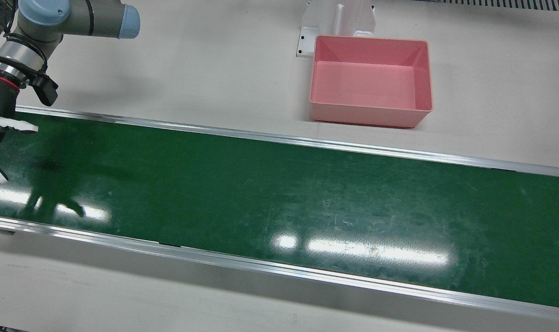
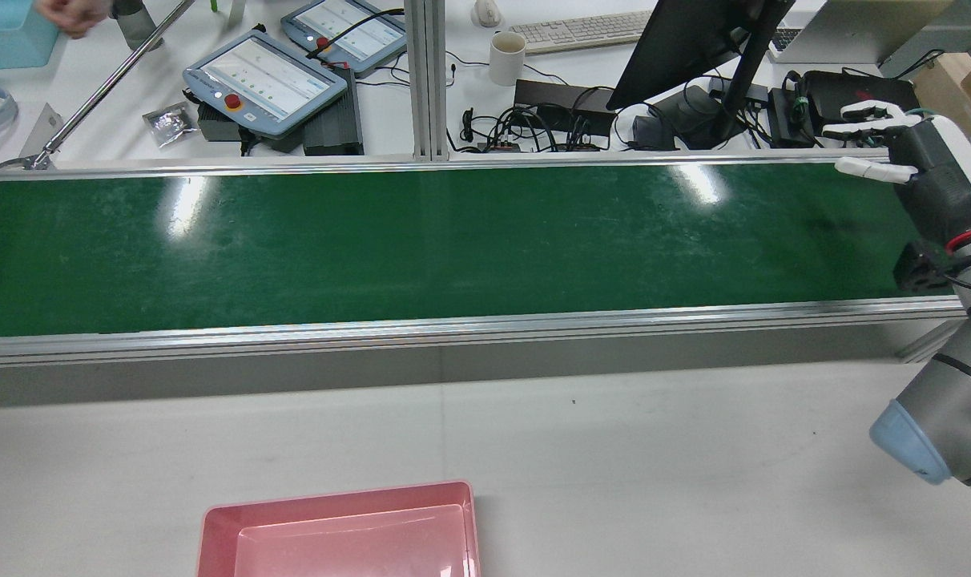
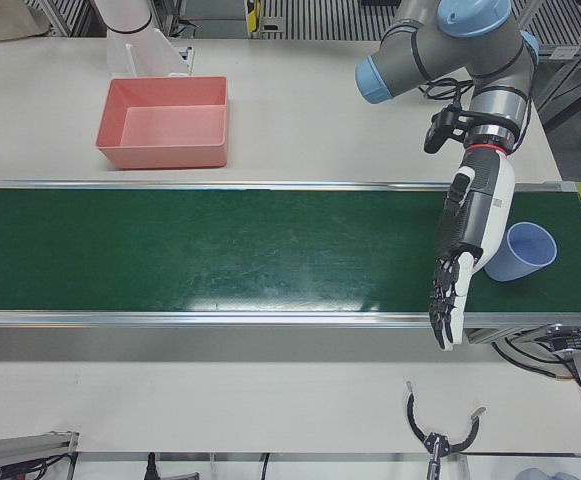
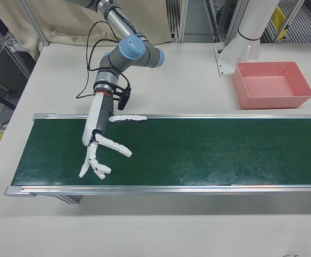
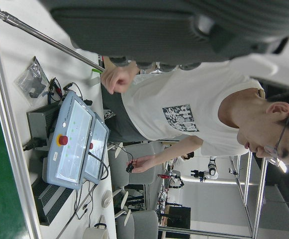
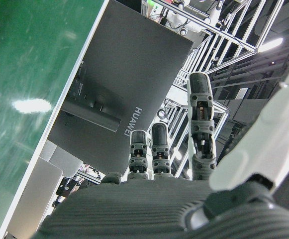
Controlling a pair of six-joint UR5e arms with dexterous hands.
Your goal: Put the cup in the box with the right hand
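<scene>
The cup, pale blue, is standing upright at the far end of the green belt on my left arm's side, its open mouth showing in the left-front view, and I cannot make out anything inside it. My left hand is hanging just beside it, fingers stretched downward past the belt's near rail, holding nothing; whether it is touching the cup I cannot tell.

The pink box is sitting on the pale table behind the belt, near the white pedestal, and it is showing only its bare floor. It is standing well apart from the cup and from both of my hands.

The belt is running between two aluminium rails, and the long stretch between my two hands is lying bare, with only glare from the lights on it.

My right hand is hovering over the opposite end of the belt, palm facing sideways, fingers splayed wide and grasping nothing. The forearm is slanting down from the wrist, which is sitting above the belt's back rail. In the front view only the edge of this hand is showing at the frame's left side.
</scene>
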